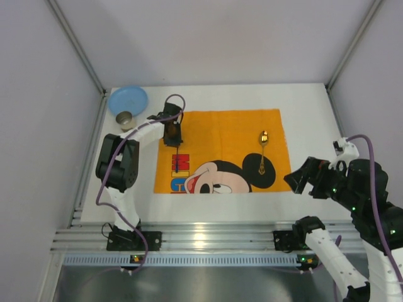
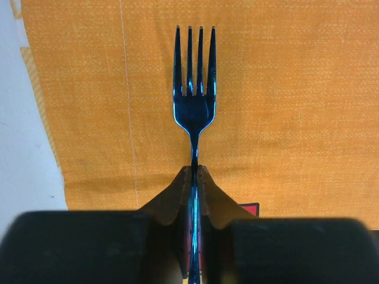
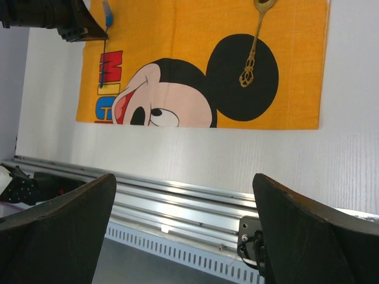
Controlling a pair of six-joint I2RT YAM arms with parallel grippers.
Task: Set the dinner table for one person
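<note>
A blue metal fork point(image 2: 194, 106) has its tines pointing to the far side, over the left part of the orange Mickey Mouse cloth point(image 1: 220, 135). My left gripper point(image 2: 194, 170) is shut on the fork's neck, and the handle point(image 1: 178, 162) trails toward the near edge. A gold spoon point(image 1: 262, 151) lies on the right part of the cloth, bowl to the far side. The cloth lies on the white dinner table point(image 1: 312, 113). My right gripper point(image 3: 183, 177) hangs open and holds nothing, over the table's near right edge by the aluminium rail point(image 3: 177, 204).
A blue plate point(image 1: 128, 99) sits at the far left corner of the table, with a small metal cup point(image 1: 126, 119) just in front of it, both beside the left arm. Grey walls close in the left, right and far sides.
</note>
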